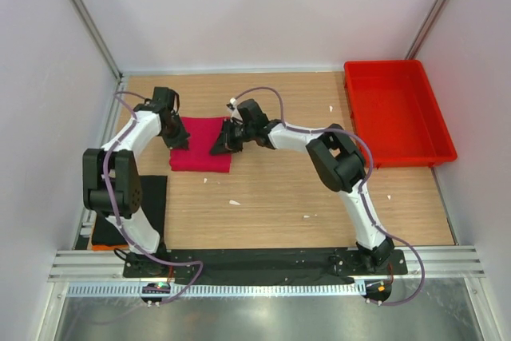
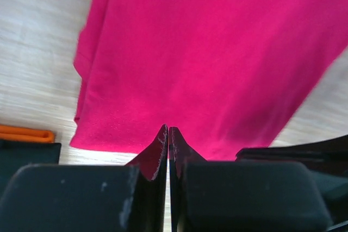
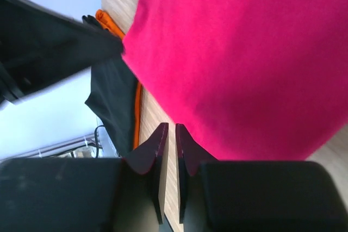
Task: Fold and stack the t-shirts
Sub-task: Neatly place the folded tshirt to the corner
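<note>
Crimson-pink t-shirt point(image 1: 203, 148) lies folded; your left tool point(image 2: 167, 130) and right tool point(image 3: 169, 127) flank it, both closed, nothing visibly held.

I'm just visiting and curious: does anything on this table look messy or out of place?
Only small things. A few white scraps lie scattered on the wooden table. The black t-shirt lies at the left edge, partly over something orange. The pink t-shirt looks neatly folded.
</note>
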Motion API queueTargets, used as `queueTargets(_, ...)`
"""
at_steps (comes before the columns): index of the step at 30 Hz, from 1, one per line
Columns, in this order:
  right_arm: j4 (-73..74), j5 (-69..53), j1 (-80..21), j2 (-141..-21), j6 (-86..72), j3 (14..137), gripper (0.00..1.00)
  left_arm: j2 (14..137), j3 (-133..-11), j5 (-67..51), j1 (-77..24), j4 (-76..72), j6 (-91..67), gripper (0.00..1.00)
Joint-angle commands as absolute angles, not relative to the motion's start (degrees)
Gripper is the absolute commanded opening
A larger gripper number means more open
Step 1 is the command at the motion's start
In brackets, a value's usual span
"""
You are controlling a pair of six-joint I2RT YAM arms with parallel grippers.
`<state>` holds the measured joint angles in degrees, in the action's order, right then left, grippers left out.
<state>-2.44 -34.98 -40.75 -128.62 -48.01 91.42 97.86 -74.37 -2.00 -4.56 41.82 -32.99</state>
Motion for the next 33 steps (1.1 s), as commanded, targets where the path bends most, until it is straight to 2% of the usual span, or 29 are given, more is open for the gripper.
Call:
queueTargets(1,-6.0,-37.0,-41.0,-131.3,-51.3,96.1,0.14,99.3,-72.3,-5.5,-5.1,38.2,-33.7,0.01)
queueTargets(3,-4.9,-36.5,-40.9,-132.6,-50.6,97.5,0.09,102.0,-71.6,-6.1,-5.8,37.7,-33.7,0.01)
queueTargets(7,-0.7,-33.0,-39.8,-132.7,-48.6,95.3,0.06,107.7,-74.3,-5.5,-9.6,37.4,-33.7,0.0)
queueTargets(13,2.3,-30.0,-34.6,-125.4,-44.1,81.2,0.05,112.8,-77.9,-6.1,-18.5,36.1,-37.2,0.0)
queueTargets(16,6.7,-28.7,-32.4,-119.2,-36.7,75.2,0.05,112.8,-78.7,-6.4,-22.0,36.0,-39.6,0.0)
queueTargets(19,14.7,-27.1,-30.9,-114.6,-26.1,74.2,0.06,110.5,-78.7,-6.7,-22.7,36.2,-41.3,0.04)
queueTargets(22,19.8,-26.8,-29.5,-111.6,-22.3,74.8,0.07,107.0,-79.3,-7.0,-22.7,37.3,-41.3,0.08)
queueTargets(26,20.7,-29.7,-29.3,-108.3,-23.4,75.8,0.09,103.3,-79.0,-9.7,-22.7,37.3,-41.6,0.1)
queueTargets(33,6.4,-40.4,-32.1,-112.9,-37.8,76.6,0.09,99.9,-72.5,-10.4,-22.6,35.9,-42.5,0.07)
